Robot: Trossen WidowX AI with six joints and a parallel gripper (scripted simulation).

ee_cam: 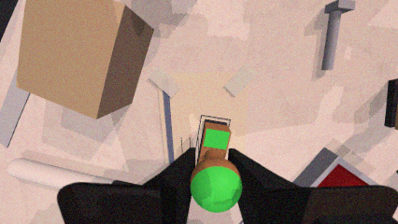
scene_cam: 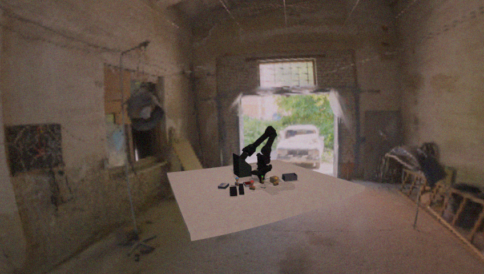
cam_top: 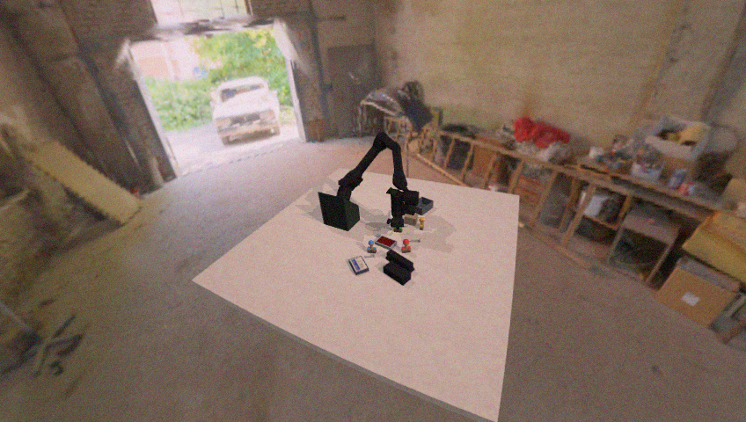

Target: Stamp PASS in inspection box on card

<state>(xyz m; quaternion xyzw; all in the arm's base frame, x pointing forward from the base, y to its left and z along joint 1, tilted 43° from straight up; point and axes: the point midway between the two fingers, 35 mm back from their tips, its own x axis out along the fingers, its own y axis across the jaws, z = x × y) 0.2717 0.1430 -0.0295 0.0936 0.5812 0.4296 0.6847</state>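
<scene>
My gripper (ee_cam: 211,153) is shut on the green-knobbed stamp (ee_cam: 216,189) (cam_top: 398,229) (scene_cam: 262,177), held upright at the card. In the wrist view its brown base with a green label lies within the thin black outline of the inspection box (ee_cam: 216,117). The base hides most of the box, so no print can be seen, and I cannot tell whether it touches the card. The card (ee_cam: 201,95) is pale cream with a blue stripe and has grey tabs at its two far corners. The red ink pad (ee_cam: 343,177) (cam_top: 385,241) lies to the right in the wrist view.
A blue-knobbed stamp (cam_top: 370,245) and a red-knobbed stamp (cam_top: 405,244) flank the pad. A yellow-knobbed stamp (cam_top: 421,222) stands near the cardboard block (ee_cam: 70,51). A bolt (ee_cam: 331,39), a white rod (ee_cam: 47,174), a dark bin (scene_cam: 289,176), a flat tin (cam_top: 358,265) and black blocks (cam_top: 397,272) are around.
</scene>
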